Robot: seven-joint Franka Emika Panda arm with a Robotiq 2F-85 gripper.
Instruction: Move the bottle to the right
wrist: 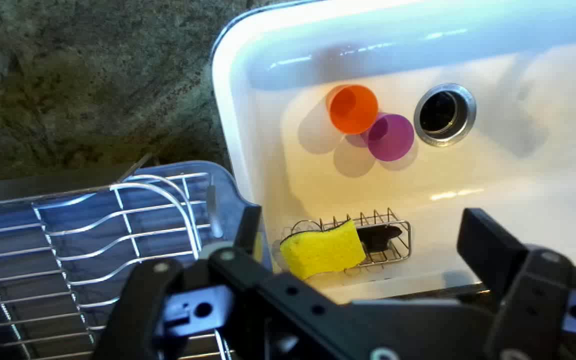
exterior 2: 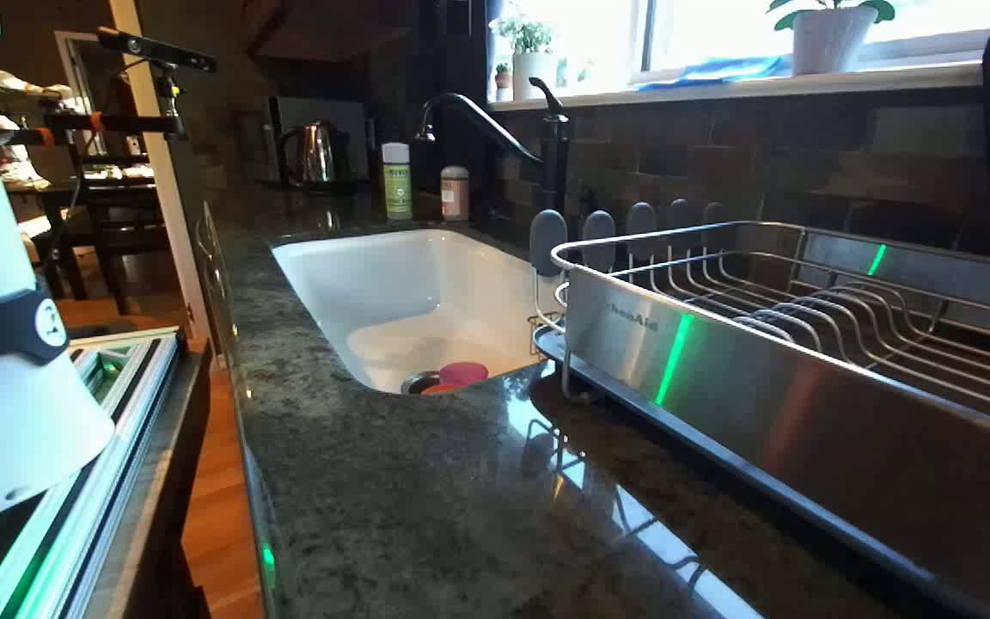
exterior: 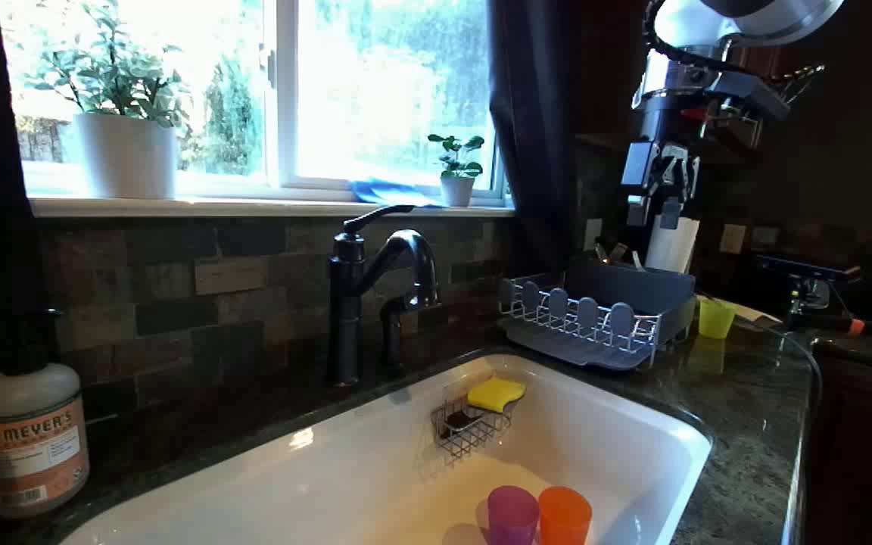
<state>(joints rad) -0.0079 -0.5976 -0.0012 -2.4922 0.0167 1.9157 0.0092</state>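
The bottle [exterior 2: 397, 182] is slim, green below with a white top. It stands upright on the counter beyond the sink's far end in an exterior view, left of the squat bottle with the orange-brown label [exterior 2: 455, 194]. It is out of view in the wrist view. My gripper [exterior: 654, 213] hangs fingers-down in the air near the dish rack in an exterior view. In the wrist view the gripper [wrist: 368, 231] has its fingers wide apart with nothing held between them, high above the sink and rack edge. It is far from the bottle.
The white sink [exterior 2: 357, 258] holds an orange cup [wrist: 352, 109], a purple cup [wrist: 391, 138] and a wire caddy with a yellow sponge [wrist: 324, 250]. The dish rack [exterior 2: 718, 378] stands beside it. The tall faucet [exterior: 345, 318] rises behind the sink. A lime cup [exterior: 716, 318] is near the rack.
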